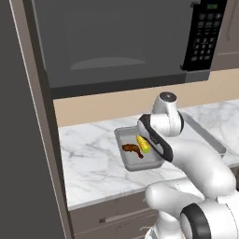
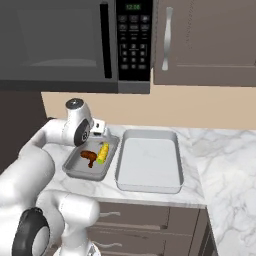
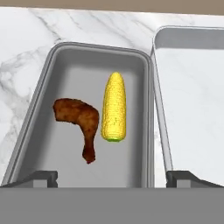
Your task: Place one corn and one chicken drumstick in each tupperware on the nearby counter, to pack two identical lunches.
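Note:
On the white marble counter stands the smaller mid-grey tupperware. Inside it lie one yellow corn and one brown chicken drumstick, side by side and not touching. The same tupperware with its corn and drumstick sits just left of the larger pale tupperware, whose floor is bare. My gripper hovers above the near end of the smaller tupperware, open, with nothing between its fingertips. From the left, the corn and drumstick show beside my hand.
A dark microwave hangs over the counter, with a brown wall cabinet to its right. A tall dark panel closes the counter's left end. Grey drawer fronts with bar handles run below.

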Robot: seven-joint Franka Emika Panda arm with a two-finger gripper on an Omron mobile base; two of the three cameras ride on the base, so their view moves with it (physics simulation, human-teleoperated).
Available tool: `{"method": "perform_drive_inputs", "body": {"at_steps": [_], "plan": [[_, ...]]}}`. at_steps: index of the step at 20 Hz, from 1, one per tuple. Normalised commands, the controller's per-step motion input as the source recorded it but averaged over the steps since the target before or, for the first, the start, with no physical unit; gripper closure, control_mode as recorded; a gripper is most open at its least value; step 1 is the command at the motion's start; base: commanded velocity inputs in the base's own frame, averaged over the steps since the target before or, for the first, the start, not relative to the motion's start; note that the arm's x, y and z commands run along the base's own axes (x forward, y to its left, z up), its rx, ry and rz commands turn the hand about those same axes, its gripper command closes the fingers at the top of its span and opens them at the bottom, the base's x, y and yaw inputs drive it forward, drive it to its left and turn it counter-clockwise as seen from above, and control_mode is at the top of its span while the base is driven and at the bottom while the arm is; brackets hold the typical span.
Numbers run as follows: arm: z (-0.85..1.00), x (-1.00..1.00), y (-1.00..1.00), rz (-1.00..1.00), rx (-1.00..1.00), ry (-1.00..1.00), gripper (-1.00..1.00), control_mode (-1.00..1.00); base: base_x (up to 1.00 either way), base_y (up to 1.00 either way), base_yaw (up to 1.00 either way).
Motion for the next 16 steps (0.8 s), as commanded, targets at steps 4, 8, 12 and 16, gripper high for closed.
{"method": "perform_drive_inputs", "body": {"at_steps": [4, 8, 12, 16], "plan": [[-0.33, -0.96, -0.02, 0.0, 0.0, -0.3, -1.0, -1.0, 0.0, 0.0, 0.0], [-0.41, -0.88, -0.11, 0.0, 0.02, -0.5, -1.0, -1.0, 0.0, 0.0, 0.0], [0.3, -1.0, -0.28, 0.0, 0.1, -0.24, -1.0, -1.0, 0.0, 0.0, 0.0], [0.55, -1.0, -0.21, 0.0, 0.06, -0.15, -1.0, -1.0, 0.0, 0.0, 0.0]]}}
